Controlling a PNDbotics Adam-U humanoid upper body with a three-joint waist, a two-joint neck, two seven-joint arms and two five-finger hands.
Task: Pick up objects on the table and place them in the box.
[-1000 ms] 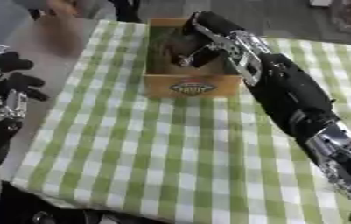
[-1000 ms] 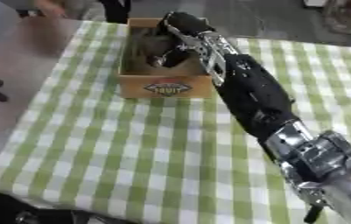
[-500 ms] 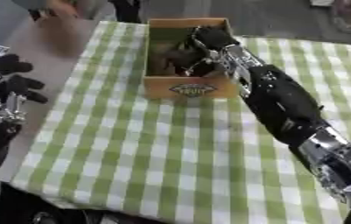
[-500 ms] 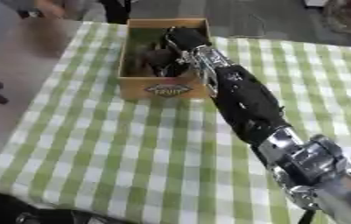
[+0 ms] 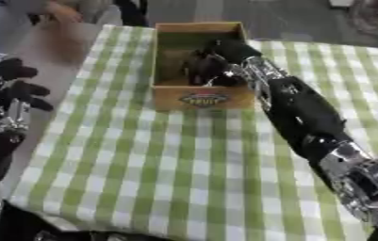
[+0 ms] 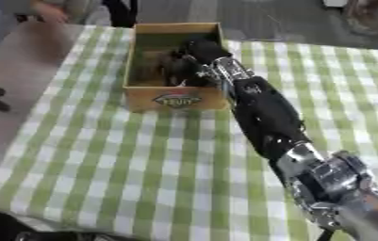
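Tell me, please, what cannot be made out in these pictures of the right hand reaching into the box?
- Whether the right hand holds anything: its dark fingers blur into the shadowed inside of the box, in both views.
- The box's contents: only brownish shapes, partly behind the hand.
- The left hand: cut by the left edge, almost gone in the right eye view.

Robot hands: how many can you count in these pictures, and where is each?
2. The right hand reaches inside the box at the table's far side; the left hand rests idle at the left edge.
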